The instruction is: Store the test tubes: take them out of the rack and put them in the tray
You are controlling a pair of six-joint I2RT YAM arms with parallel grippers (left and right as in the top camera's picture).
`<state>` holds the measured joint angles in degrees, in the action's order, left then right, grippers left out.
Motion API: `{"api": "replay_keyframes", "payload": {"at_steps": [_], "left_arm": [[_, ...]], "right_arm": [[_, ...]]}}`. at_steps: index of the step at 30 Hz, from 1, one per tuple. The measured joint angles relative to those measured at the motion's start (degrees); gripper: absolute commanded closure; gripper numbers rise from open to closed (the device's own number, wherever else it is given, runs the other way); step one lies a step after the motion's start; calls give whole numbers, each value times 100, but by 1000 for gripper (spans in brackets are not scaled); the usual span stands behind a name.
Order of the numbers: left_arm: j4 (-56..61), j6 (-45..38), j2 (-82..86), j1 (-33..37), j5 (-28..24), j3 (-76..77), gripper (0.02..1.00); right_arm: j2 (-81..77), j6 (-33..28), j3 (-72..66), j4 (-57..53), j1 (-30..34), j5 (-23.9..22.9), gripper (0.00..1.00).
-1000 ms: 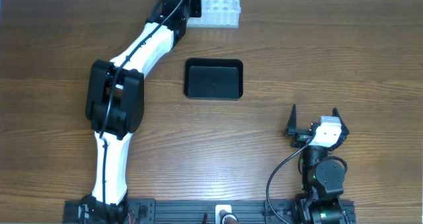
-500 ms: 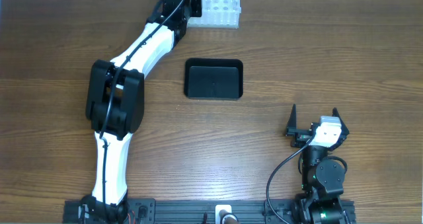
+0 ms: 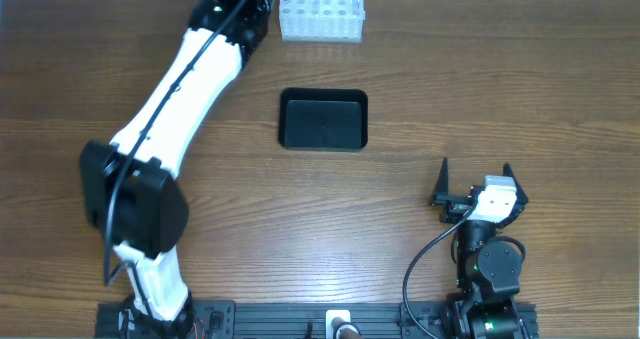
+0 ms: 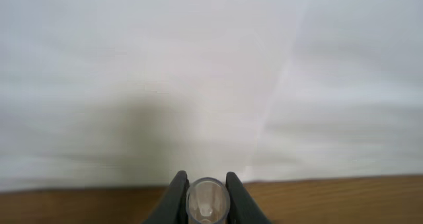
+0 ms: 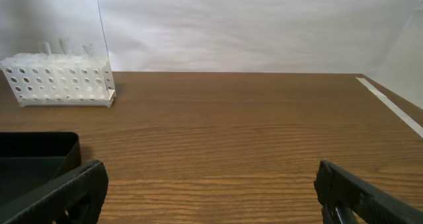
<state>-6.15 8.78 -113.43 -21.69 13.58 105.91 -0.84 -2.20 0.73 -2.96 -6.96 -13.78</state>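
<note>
Left jaws: pinching a tube (image 4: pixel 207 201), one jaw pressed to each side of it.
Tube: clear glass, out of the rack, square between the jaw tips and touching both. Its open mouth faces the wrist camera.
Left arm (image 3: pixel 175 79): stretched from the near left to the far edge of the worktop (image 3: pixel 520 79). Its wrist end sits at that far edge, just left of the rack.
Beyond the tube: a white wall (image 4: pixel 211 65) with a thin strip of worktop under it. What lies directly below the jaws cannot be told.
Rack (image 3: pixel 322 17): white, pierced with holes, at far centre, apart from the left arm. A few tube tops (image 5: pixel 64 47) stick up out of it.
Tray (image 3: pixel 323 124): black, shallow, mid-worktop, nearer than the rack and apart from it. Its floor shows bare. It is well apart from the left jaws and the tube they hold.
Right jaws: spread wide, well above the worktop at the near right. They are well apart from tray, rack and tube.
Right arm (image 3: pixel 487 259): folded over its base at the near right edge.
</note>
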Motion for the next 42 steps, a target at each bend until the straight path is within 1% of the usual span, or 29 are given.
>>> {"api": "replay_keyframes", "payload": {"at_steps": [5, 6, 8, 10, 12, 14, 19, 24, 42], "left_arm": [[-1480, 42, 507, -234, -2, 107, 901], [-1886, 98, 533, -304, -2, 122, 928], [-2758, 321, 522, -459, -4, 136, 954], [-3672, 632, 463, -614, -7, 120, 958], [-4301, 929, 363, -756, -7, 111, 954], [-4623, 1126, 247, -857, 2, 111, 952], [-4837, 1373, -105, -1014, 44, 111, 969], [-4913, 1469, -367, -1027, 66, 109, 978], [-4900, 1488, -907, -979, 136, -409, 965]], "right_arm": [[0, -2, 0, 0, 0, -2, 9], [0, -2, 0, 0, -2, 0, 9], [0, -2, 0, 0, 0, -2, 9], [0, 0, 0, 0, 0, 0, 9], [0, -2, 0, 0, -2, 0, 7], [0, -2, 0, 0, 0, 0, 7], [0, 0, 0, 0, 0, 2, 7], [0, -2, 0, 0, -2, 0, 7], [0, -4, 0, 0, 0, 0, 7]]}}
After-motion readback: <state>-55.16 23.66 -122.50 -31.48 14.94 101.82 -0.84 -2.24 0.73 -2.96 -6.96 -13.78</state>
